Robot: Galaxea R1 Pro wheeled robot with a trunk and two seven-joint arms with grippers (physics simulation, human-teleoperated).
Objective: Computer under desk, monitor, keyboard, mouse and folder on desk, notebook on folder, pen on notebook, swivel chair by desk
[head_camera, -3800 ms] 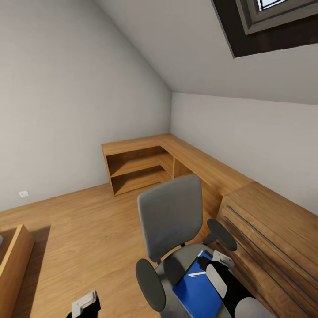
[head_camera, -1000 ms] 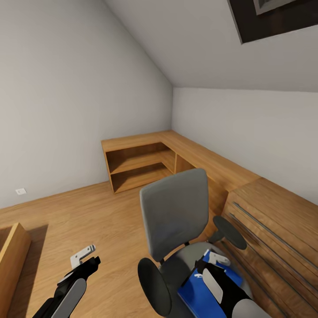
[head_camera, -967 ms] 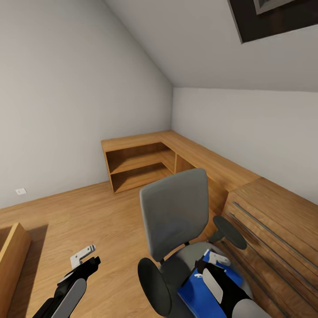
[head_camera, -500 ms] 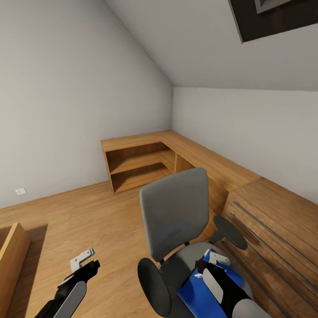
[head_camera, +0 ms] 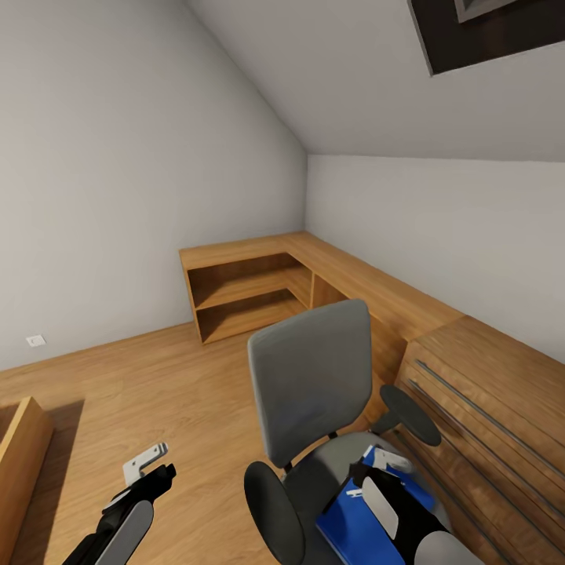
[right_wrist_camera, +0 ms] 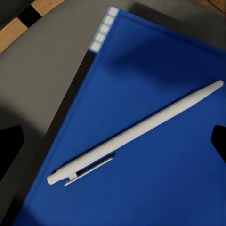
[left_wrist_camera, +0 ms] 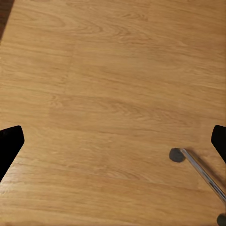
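One white pen (right_wrist_camera: 136,134) is seen on one flat blue folder (right_wrist_camera: 155,165) on one grey swivel chair (head_camera: 310,384), under the spread right pincer (right_wrist_camera: 113,146); the left pincer (left_wrist_camera: 113,143) is spread over floor.

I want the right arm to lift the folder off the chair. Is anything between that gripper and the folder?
Yes: a white pen lies diagonally on the blue folder, directly under the open right gripper. Nothing else visible is in the way.
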